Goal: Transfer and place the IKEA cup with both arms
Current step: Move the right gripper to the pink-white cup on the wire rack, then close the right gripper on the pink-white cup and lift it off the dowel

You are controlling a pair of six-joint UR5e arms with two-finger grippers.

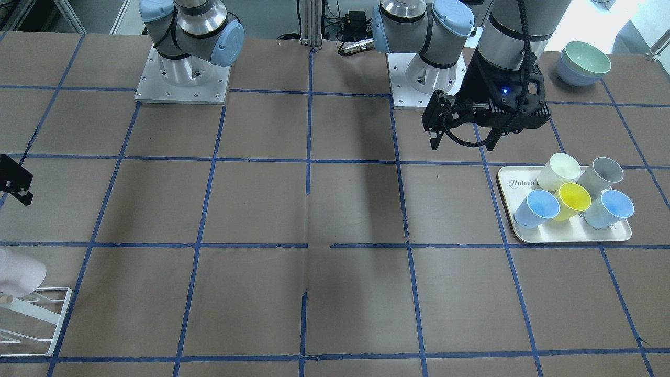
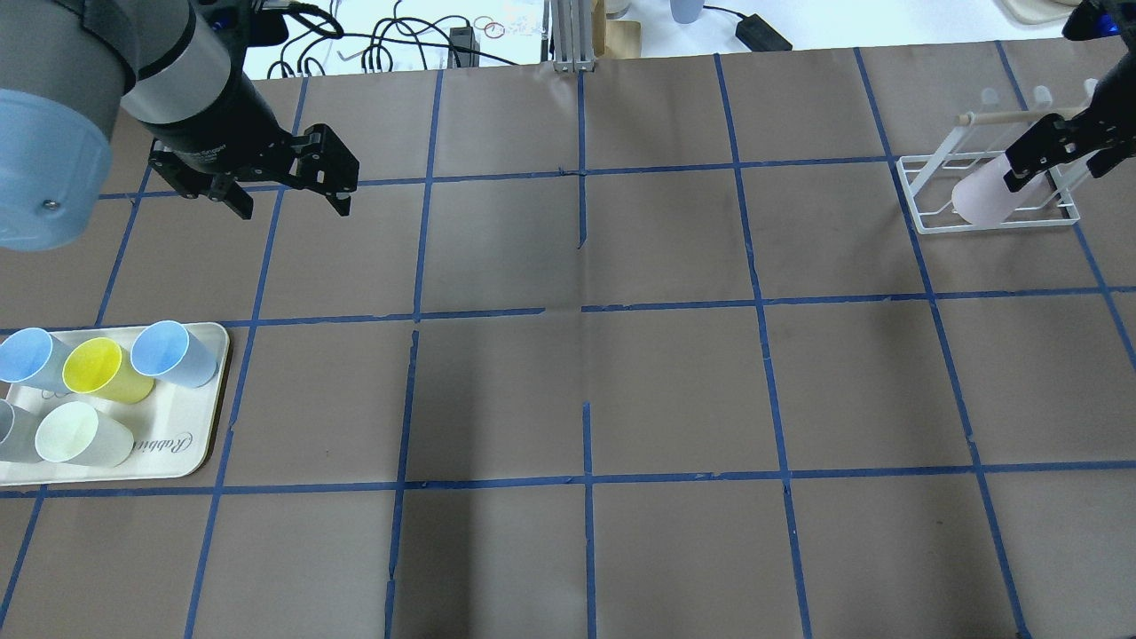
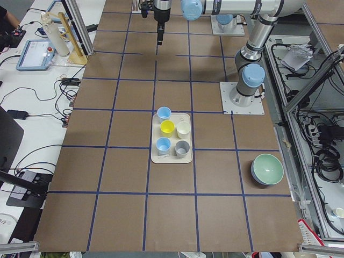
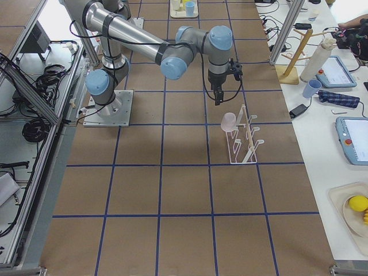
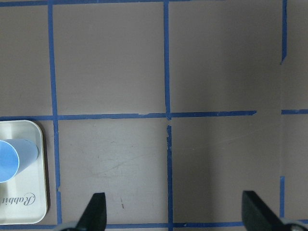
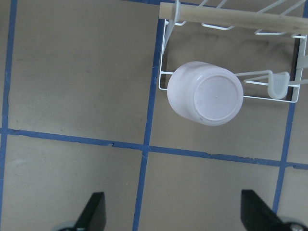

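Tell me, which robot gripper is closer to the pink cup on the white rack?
The right. The right gripper hovers close by the pink cup on the rack, jaws open, not touching. The left gripper is far across the table, near the tray.

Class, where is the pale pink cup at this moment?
In the overhead view the pale pink cup sits bottom-up on the white wire rack at the far right, beneath the open right pincer.

Cream tray [image 1: 568, 235] holding five cups [image 1: 573, 200], stacked bowls [image 1: 583, 64], white wire rack [image 4: 244, 141]
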